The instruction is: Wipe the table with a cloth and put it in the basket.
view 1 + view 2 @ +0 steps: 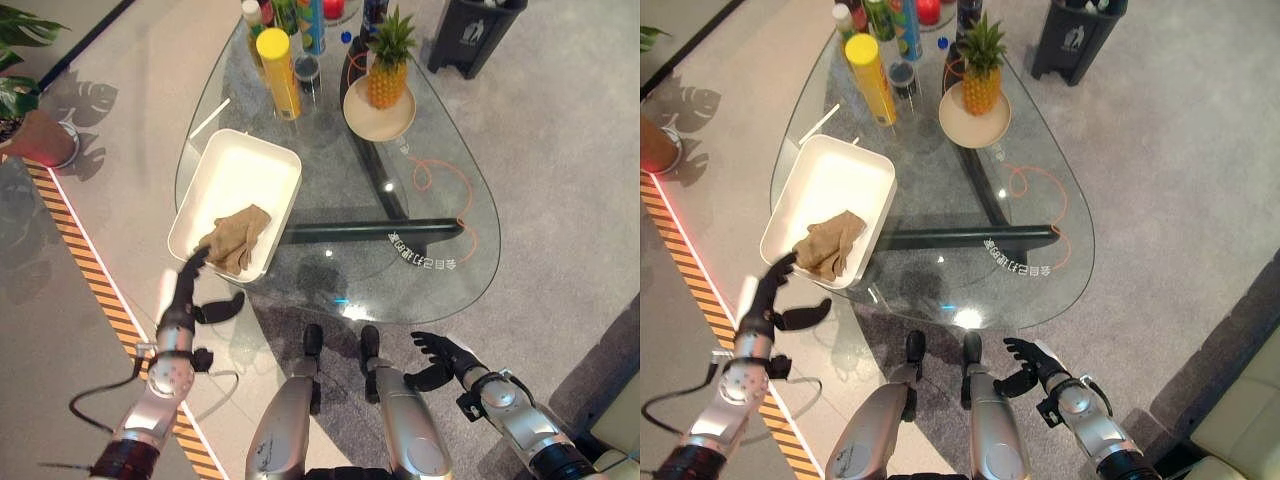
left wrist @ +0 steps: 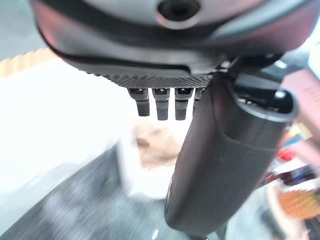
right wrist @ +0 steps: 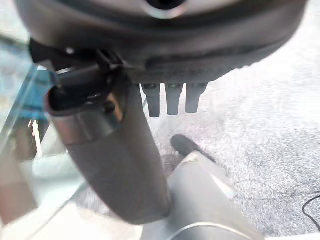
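**Cloth in basket, left hand at its near rim**

My left hand (image 1: 184, 292) is stretched straight, fingers extended, thumb splayed out, fingertips just at the near corner of the white basket (image 1: 222, 165); it grips nothing. The tan cloth (image 1: 236, 238) lies crumpled inside that near end, just past the fingertips. My right hand (image 1: 1032, 367) hangs loosely spread below the near edge of the glass table (image 1: 455, 190), well away from the basket.

I see white lettering on the glass (image 1: 420, 258) but can't read it.

Left wrist view shows the cloth (image 2: 159, 145) blurred beyond straight fingers (image 2: 162, 105); right wrist view shows grey carpet (image 3: 260, 140).
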Controlling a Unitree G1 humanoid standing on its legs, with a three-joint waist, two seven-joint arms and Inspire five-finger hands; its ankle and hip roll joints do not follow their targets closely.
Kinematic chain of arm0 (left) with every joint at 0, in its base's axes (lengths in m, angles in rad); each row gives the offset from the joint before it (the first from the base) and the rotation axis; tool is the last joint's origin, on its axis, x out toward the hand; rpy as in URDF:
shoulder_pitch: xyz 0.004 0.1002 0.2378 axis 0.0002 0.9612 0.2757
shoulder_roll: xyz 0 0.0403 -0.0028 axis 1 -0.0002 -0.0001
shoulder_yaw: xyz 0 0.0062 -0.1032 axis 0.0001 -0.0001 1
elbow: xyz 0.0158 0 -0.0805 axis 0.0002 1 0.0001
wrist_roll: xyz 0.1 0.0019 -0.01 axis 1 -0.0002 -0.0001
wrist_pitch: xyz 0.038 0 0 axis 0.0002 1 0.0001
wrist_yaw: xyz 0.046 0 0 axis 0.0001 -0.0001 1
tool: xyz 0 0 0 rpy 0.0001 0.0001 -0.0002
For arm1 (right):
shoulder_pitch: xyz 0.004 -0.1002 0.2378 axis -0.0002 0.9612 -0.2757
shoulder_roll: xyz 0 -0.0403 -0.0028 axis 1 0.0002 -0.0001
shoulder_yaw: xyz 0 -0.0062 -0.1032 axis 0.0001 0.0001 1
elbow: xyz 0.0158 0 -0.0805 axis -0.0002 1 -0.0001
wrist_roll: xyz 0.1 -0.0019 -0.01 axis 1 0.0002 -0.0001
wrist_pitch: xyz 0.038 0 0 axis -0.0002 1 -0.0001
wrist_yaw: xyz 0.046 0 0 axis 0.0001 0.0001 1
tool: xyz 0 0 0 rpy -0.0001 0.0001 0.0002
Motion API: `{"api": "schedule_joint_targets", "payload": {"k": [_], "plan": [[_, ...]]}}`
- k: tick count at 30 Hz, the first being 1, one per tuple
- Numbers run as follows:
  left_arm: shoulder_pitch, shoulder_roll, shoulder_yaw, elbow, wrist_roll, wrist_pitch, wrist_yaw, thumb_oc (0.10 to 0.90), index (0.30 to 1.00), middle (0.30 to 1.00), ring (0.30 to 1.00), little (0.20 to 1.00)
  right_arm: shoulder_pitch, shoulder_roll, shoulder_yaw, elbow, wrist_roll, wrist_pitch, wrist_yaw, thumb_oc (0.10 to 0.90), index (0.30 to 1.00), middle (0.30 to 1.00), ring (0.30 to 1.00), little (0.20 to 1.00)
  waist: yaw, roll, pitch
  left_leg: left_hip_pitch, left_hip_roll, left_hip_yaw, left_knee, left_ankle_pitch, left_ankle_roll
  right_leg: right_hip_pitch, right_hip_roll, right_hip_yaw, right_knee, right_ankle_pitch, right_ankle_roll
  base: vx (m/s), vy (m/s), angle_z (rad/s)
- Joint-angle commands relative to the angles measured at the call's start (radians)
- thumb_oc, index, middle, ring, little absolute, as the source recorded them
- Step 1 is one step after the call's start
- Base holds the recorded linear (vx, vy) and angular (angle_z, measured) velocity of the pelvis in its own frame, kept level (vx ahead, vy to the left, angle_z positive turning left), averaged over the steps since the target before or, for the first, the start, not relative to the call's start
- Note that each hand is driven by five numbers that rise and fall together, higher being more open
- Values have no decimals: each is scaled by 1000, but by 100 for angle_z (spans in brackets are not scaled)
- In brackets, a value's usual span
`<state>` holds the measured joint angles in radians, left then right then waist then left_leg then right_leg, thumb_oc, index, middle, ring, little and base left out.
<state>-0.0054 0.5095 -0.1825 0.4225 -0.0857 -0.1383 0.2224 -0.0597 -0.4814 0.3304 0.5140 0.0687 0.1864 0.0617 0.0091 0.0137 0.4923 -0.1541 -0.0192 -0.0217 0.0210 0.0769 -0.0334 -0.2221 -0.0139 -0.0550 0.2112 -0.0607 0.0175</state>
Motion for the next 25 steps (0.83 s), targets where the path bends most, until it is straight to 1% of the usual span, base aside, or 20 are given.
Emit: {"api": "schedule_joint_targets", "payload": {"k": [1,2,4,5,6,9,10,11,14,16,17,20,23,25], "plan": [[48,0,-7,17,-67,-55,-59,800,900,900,900,900,78,13,4,28,16,-54,-32,800,900,900,900,900,11,-31,-197,16,-63,-19,63,-94,18,110,4,-22,-119,15,23,55,-180,9],[63,-37,-24,64,-103,-43,-85,800,900,900,900,900,80,36,1,97,30,-65,-43,800,900,900,900,900,17,-33,-223,43,-56,-23,49,-93,17,139,5,-26,-132,15,22,58,-173,17],[78,-79,-49,137,-104,-35,-89,800,900,900,900,900,77,71,-2,195,33,-84,-64,800,900,900,900,900,24,-37,-253,74,-50,-25,38,-94,17,175,7,-31,-149,18,23,76,-167,16],[82,-108,-62,191,-105,-19,-103,800,900,900,900,900,72,94,0,244,34,-88,-74,800,900,900,900,900,27,-40,-272,89,-46,-23,35,-96,16,193,7,-32,-160,21,23,71,-148,5],[83,-129,-70,238,-105,0,-119,800,900,900,900,900,69,110,1,286,44,-92,-78,800,900,900,900,900,29,-43,-286,101,-41,-21,34,-99,14,207,7,-34,-169,22,24,58,-131,3],[75,-178,-91,381,-91,15,-125,800,900,900,900,900,52,149,-13,400,79,-97,-87,800,900,900,900,900,28,-46,-316,135,-31,-14,25,-104,11,243,9,-28,-194,28,25,18,-101,8],[63,-205,-94,477,-98,-7,-115,800,900,900,900,900,43,171,-17,458,91,-98,-88,800,900,900,900,900,23,-46,-331,153,-26,-7,19,-108,10,260,11,-23,-205,29,26,10,-64,2],[59,-210,-94,491,-110,-2,-114,800,900,900,900,900,40,176,-18,468,101,-93,-91,800,900,900,900,900,22,-46,-334,158,-24,-5,17,-109,9,265,11,-21,-208,30,26,20,-67,-3],[35,-243,-95,617,-138,5,-126,800,900,900,900,900,28,209,-42,583,150,-115,-74,800,900,900,900,900,15,-41,-355,186,-15,4,7,-114,6,290,14,-15,-219,26,24,12,-46,-3],[24,-261,-93,677,-145,8,-135,800,900,900,900,900,24,228,-60,629,182,-108,-74,800,900,900,900,900,10,-36,-364,200,-9,9,0,-116,4,302,14,-11,-223,24,23,4,-16,-1],[17,-266,-93,703,-158,3,-156,800,900,900,900,900,22,236,-66,661,181,-123,-72,800,900,900,900,900,6,-32,-370,209,-6,10,-8,-116,3,308,15,-10,-227,23,23,0,0,0],[13,-275,-107,727,-158,-19,-185,800,900,900,900,900,16,238,-69,694,185,-141,-65,800,900,900,900,900,2,-27,-379,220,-3,12,-21,-115,2,317,17,-9,-235,21,22,4,-1,-4],[8,-278,-118,737,-180,-16,-200,800,900,900,900,900,12,243,-70,717,172,-150,-56,800,900,900,900,900,-1,-19,-389,234,0,13,-43,-111,2,326,18,-7,-246,22,23,0,1,-7],[6,-282,-117,750,-185,-19,-204,800,900,900,900,900,12,247,-67,725,169,-145,-61,800,900,900,900,900,-2,-16,-395,237,0,14,-49,-109,2,328,17,-10,-251,22,23,-2,3,-2]]}}
